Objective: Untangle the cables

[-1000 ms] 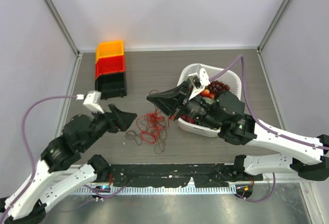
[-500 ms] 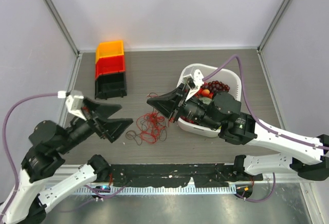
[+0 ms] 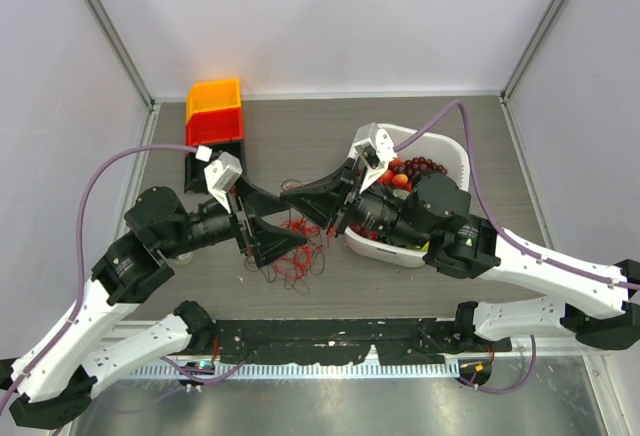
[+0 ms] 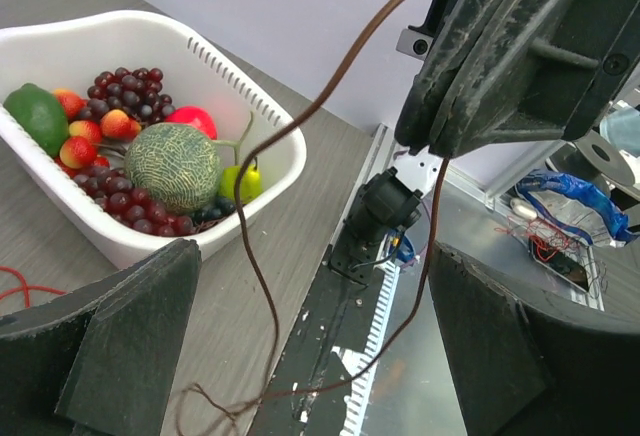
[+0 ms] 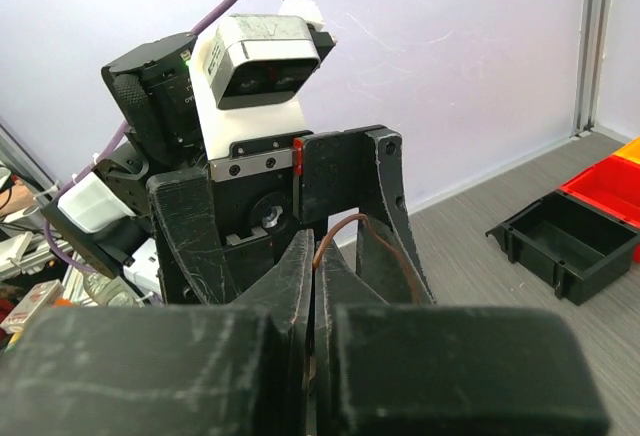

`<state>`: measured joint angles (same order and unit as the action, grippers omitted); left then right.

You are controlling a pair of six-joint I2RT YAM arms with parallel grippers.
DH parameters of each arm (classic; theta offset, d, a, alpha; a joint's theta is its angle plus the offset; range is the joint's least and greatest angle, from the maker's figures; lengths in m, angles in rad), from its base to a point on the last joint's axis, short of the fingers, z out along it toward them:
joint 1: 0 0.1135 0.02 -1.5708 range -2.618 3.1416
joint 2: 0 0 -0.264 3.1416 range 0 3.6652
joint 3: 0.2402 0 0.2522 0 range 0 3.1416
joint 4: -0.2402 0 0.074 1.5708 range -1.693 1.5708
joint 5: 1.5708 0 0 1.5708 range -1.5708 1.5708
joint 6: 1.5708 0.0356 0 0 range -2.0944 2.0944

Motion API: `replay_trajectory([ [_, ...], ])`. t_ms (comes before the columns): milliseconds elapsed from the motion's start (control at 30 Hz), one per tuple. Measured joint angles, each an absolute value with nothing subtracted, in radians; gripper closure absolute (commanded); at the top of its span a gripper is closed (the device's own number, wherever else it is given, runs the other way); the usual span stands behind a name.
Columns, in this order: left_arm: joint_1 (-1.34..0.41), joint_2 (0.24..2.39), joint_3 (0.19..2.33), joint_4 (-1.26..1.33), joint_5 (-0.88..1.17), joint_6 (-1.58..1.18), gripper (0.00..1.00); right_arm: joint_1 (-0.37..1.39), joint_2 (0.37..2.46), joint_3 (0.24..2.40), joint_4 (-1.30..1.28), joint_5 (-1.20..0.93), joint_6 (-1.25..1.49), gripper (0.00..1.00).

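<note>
Red cables (image 3: pixel 292 254) lie heaped on the table (image 3: pixel 300 136) between the arms; their brown strand (image 4: pixel 300 126) hangs from the right gripper (image 5: pixel 318 256), pinched shut on it. Thin, limp and light, it looks snag-prone, so the wide-open left gripper (image 3: pixel 288 221) should take it just below that pinch.

Left tool (image 3: pixel 290 221) wide — right tool (image 3: pixel 292 194) clamped

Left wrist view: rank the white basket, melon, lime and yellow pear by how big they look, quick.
1. white basket
2. melon
3. lime and pear: unsure, the pear is partly hidden behind the melon.
</note>
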<state>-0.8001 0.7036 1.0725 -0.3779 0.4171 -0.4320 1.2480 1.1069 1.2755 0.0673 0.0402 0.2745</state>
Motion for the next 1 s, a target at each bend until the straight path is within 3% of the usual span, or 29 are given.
replay_trajectory([
  [267,-0.800,0.732,1.071,-0.376,0.411,-0.413,0.45,1.248,1.135,1.276,0.075,0.024,0.281,0.99],
  [367,-0.800,0.731,1.049,-0.371,0.404,-0.417,0.70,1.248,1.140,1.276,0.075,0.024,0.283,0.99],
  [400,-0.800,0.731,1.036,-0.368,0.401,-0.421,0.73,1.248,1.140,1.276,0.077,0.024,0.283,0.99],
  [467,-0.800,0.730,1.017,-0.369,0.384,-0.422,0.70,1.248,1.140,1.276,0.088,0.024,0.284,0.99],
  [567,-0.800,0.731,1.012,-0.369,0.360,-0.421,0.57,1.248,1.140,1.276,0.102,0.026,0.284,0.99],
  [833,-0.800,0.728,0.943,-0.310,0.347,-0.451,0.55,1.248,1.140,1.276,0.142,0.030,0.284,0.99],
  [933,-0.800,0.721,0.923,-0.282,0.343,-0.466,0.67,1.248,1.140,1.276,0.156,0.034,0.285,0.99],
  [1000,-0.800,0.712,0.908,-0.255,0.344,-0.475,0.82,1.248,1.140,1.276,0.163,0.036,0.285,0.99],
])
